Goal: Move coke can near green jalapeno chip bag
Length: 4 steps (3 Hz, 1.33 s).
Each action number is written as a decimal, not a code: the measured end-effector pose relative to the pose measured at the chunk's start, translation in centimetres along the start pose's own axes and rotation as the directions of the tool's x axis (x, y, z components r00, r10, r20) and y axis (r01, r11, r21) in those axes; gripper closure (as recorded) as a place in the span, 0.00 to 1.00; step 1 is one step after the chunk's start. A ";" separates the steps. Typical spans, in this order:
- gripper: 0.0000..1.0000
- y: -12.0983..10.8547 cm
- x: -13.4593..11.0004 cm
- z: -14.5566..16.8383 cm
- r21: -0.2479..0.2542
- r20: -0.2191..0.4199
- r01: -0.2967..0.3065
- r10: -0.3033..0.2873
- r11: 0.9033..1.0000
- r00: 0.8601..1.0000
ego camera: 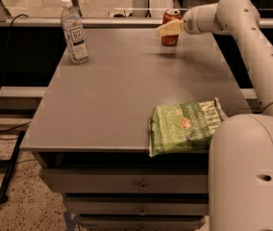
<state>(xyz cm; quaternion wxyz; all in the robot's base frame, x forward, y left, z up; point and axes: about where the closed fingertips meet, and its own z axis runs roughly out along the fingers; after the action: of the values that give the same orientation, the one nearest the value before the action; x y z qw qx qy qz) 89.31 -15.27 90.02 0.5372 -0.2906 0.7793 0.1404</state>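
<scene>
Coke can (169,39) partly behind claw (162,30)

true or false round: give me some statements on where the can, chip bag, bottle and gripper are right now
1. The coke can stands upright near the table's far edge. True.
2. The green jalapeno chip bag lies right beside the can. False: it lies at the near right edge, well apart from the can.
3. The gripper is at the can. True.
4. The water bottle lies on its side. False: it stands upright at the far left.
</scene>
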 end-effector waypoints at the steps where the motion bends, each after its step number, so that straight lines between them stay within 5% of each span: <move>1: 0.18 -0.3 0.0 1.1 0.010 0.000 -0.010 0.010 1.000 1.000; 4: 0.87 -0.7 -0.6 0.0 0.007 0.002 0.007 -0.007 1.000 1.000</move>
<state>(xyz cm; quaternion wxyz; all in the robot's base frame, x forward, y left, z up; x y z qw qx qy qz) 89.87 -15.60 90.67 0.5395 -0.2914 0.7781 0.1361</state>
